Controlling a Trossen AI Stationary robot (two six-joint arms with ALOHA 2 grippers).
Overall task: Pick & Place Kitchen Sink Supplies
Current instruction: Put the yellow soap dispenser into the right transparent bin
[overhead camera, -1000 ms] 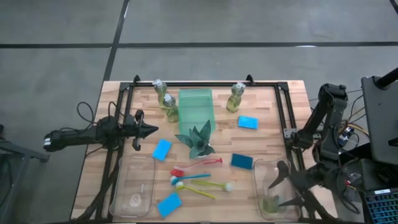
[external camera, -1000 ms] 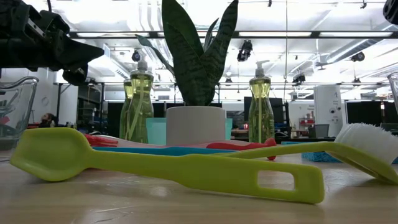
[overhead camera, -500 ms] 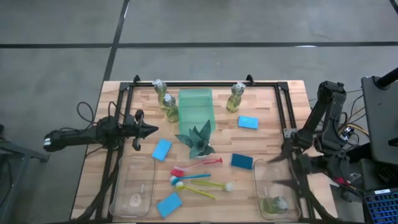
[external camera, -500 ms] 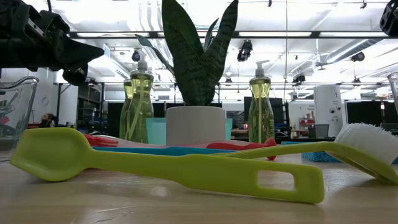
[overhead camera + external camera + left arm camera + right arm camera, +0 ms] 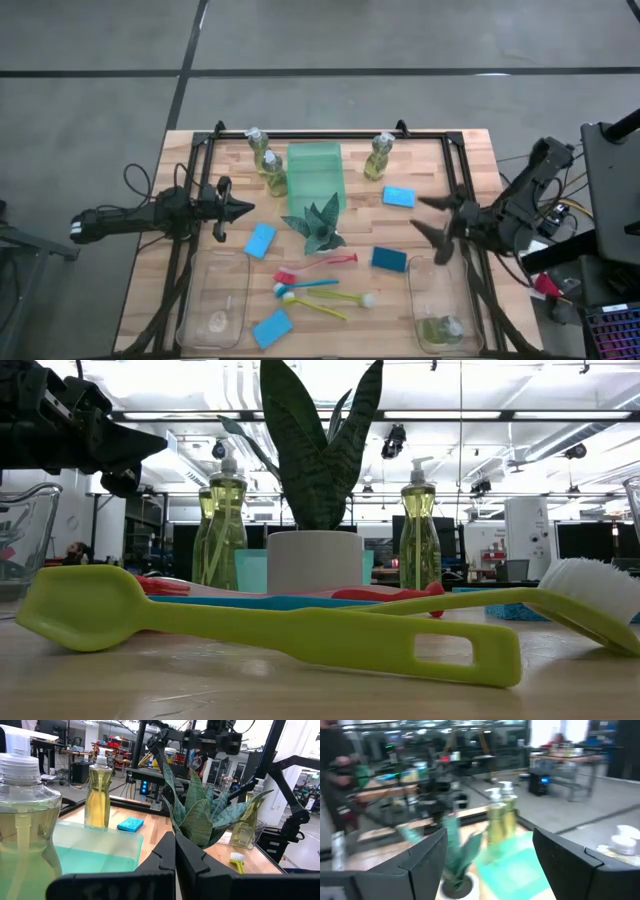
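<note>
Since your right gripper (image 5: 432,226) has risen from the right bin (image 5: 441,300), jaws wide open, one bottle (image 5: 436,328) is delivered; left gripper (image 5: 240,209) waits, jaws closed.

The high view looks straight down on the whole table (image 5: 440,160), the plant (image 5: 318,224) near its centre. The low view sits at tabletop level, right up against a yellow brush (image 5: 280,625), facing the same plant (image 5: 315,450) and the room behind. The left wrist view looks level at the plant (image 5: 200,812) from close by; the right wrist view faces it (image 5: 455,855) from farther off.
</note>
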